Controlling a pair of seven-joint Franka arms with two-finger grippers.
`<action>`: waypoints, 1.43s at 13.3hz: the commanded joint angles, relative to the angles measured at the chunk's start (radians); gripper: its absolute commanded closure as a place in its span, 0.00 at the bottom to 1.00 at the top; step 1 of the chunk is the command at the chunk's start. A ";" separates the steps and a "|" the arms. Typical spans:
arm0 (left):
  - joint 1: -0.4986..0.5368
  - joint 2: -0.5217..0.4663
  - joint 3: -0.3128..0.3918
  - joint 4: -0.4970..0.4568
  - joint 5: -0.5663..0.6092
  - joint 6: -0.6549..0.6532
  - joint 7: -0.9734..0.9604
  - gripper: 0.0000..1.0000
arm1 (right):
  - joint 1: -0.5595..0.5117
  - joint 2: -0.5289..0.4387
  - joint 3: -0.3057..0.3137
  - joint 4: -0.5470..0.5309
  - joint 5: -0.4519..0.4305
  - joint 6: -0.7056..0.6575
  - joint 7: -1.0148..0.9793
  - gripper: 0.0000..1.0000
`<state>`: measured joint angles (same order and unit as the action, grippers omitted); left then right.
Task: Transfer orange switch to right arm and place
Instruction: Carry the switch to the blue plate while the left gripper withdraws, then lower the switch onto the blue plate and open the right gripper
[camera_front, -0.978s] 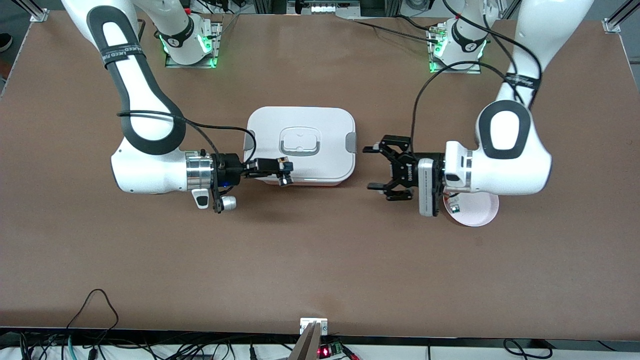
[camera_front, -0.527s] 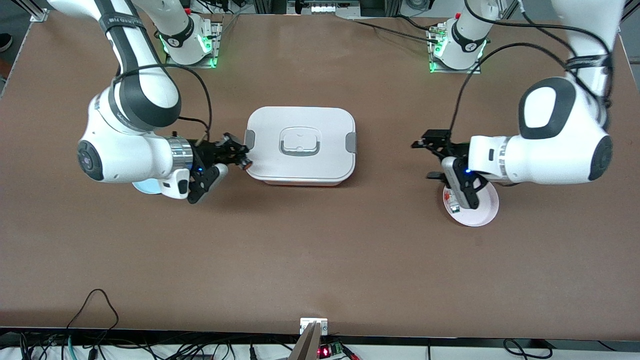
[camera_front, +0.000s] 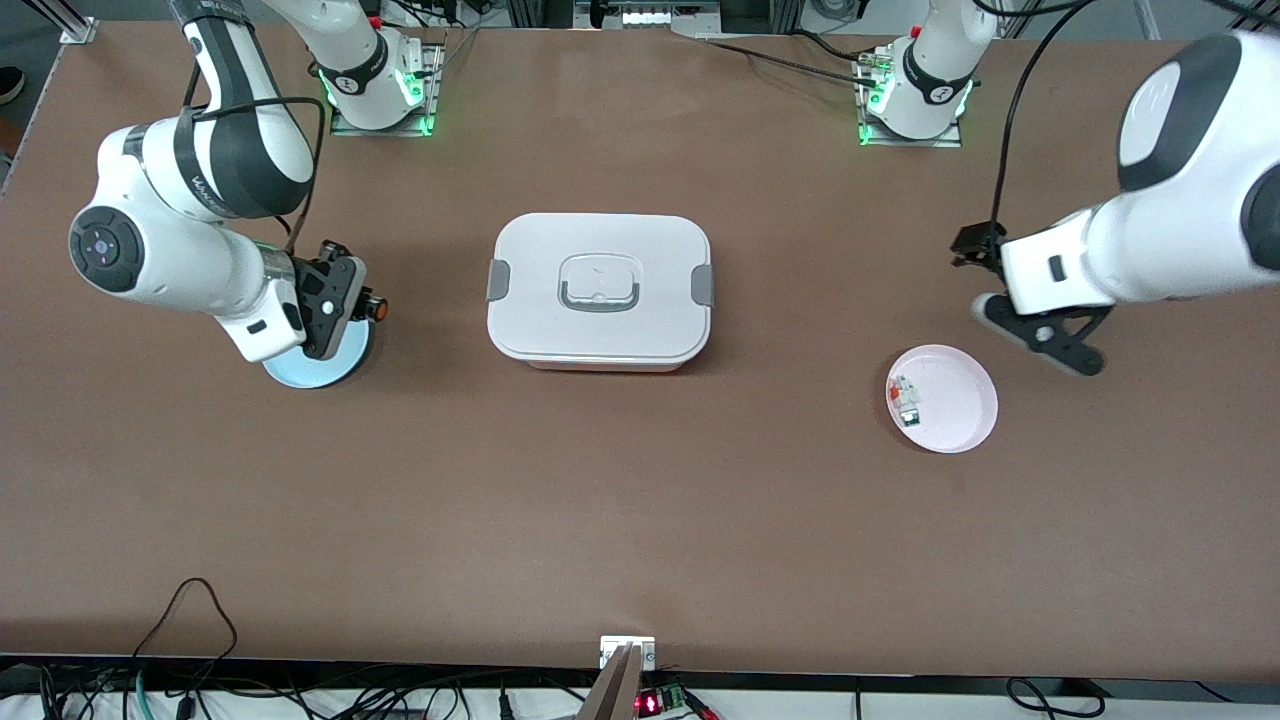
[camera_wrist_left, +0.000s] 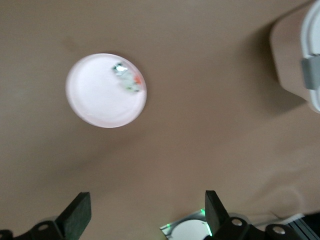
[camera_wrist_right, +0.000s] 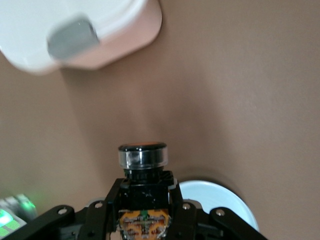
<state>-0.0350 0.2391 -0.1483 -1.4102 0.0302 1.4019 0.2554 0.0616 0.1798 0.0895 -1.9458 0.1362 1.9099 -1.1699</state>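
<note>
Since half a second ago I have pulled both arms apart and away from the white lidded box at the middle of the table. The right gripper has swung from the box's edge to hang over a pale blue saucer toward the right arm's end of the table. The left gripper has moved sideways from in front of the pink saucer in the front view and now hovers over bare table beside it, so that saucer and the small white, red and green pieces on it are uncovered.

From the front, the right arm's wrist hides much of the blue saucer, and the orange switch shows only as a small orange dot at the gripper's tip. The pieces on the pink saucer are too small for me to tell apart.

In the right wrist view the orange switch sits pinched between the right gripper's fingers, its round end pointing outward, over the table just beside the blue saucer. The left gripper's fingers are spread wide, holding nothing.
</note>
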 joint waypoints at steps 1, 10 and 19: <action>-0.036 -0.216 0.117 -0.260 0.037 0.196 -0.038 0.00 | -0.083 -0.089 0.012 -0.220 -0.018 0.189 -0.215 0.93; 0.009 -0.301 0.124 -0.363 -0.038 0.230 -0.208 0.00 | -0.236 0.102 0.013 -0.363 -0.017 0.650 -0.540 0.94; 0.004 -0.287 0.099 -0.335 -0.033 0.233 -0.214 0.00 | -0.233 0.144 0.015 -0.355 -0.015 0.670 -0.525 0.00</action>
<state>-0.0312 -0.0431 -0.0432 -1.7492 0.0127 1.6276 0.0510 -0.1586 0.3672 0.0884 -2.3100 0.1303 2.6275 -1.7026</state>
